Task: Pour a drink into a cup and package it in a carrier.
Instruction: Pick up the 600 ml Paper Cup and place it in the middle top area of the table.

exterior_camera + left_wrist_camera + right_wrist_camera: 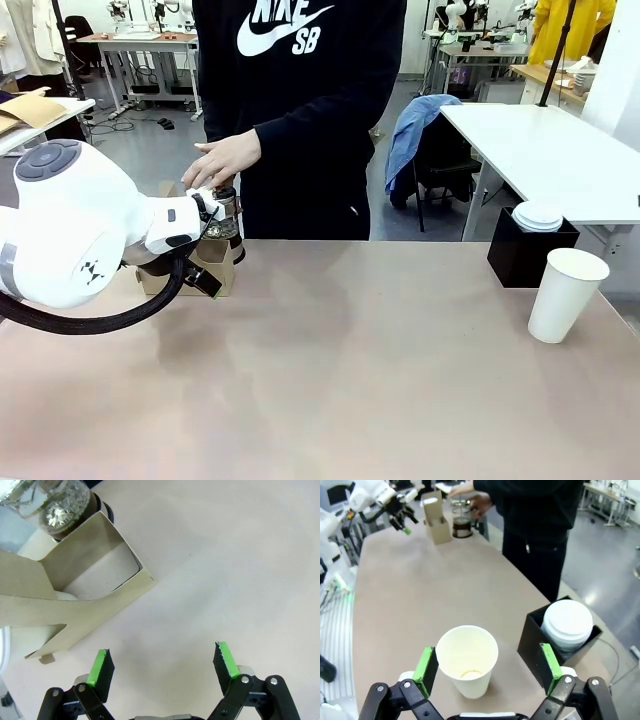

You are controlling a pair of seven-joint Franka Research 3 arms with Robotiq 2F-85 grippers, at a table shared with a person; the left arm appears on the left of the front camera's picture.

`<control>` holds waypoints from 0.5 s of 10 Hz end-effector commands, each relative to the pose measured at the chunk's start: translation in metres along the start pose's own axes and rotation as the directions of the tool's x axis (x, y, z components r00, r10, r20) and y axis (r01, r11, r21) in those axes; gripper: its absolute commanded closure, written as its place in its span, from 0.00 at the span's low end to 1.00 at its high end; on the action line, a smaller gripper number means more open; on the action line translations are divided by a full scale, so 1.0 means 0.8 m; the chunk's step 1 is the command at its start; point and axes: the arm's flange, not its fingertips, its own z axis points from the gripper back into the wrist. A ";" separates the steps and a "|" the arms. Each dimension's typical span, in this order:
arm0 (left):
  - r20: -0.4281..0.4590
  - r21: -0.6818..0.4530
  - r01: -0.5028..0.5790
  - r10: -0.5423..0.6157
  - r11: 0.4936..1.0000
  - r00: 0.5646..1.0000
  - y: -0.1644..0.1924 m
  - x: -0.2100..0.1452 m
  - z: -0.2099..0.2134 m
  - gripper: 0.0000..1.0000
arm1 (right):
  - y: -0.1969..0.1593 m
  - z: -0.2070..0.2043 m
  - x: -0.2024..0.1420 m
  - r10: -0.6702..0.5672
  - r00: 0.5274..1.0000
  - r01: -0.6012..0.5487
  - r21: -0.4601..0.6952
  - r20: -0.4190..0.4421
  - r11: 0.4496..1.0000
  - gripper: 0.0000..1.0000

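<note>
You had bright, even light from above in all three views, with no dim corners. Shadows on the table (350,380) were soft and faint: a pale smudge beside the cup (566,294), a blurred patch below the left arm (70,240). You got small glints on the glass jug (60,505) in the left wrist view, where it sat slightly out of focus. Both wrist views bowed at the edges — wide-angle distortion. Front view was sharp, no motion blur.

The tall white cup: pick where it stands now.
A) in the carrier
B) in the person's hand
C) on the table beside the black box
C: the cup stands on the table beside the black box, far from the carrier.
</note>
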 end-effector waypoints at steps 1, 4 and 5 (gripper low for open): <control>0.000 0.000 0.000 0.000 1.000 1.000 0.000 0.000 0.000 0.00 | 0.002 0.002 0.024 0.037 0.999 -0.037 -0.020 -0.034 0.999 0.00; 0.000 0.000 0.000 0.000 1.000 1.000 0.000 0.000 0.000 0.00 | 0.002 0.002 0.024 0.037 0.999 -0.037 -0.020 -0.034 0.999 0.00; 0.000 0.000 0.000 0.000 1.000 1.000 0.000 0.000 0.000 0.00 | 0.002 0.002 0.024 0.037 0.999 -0.037 -0.020 -0.034 0.999 0.00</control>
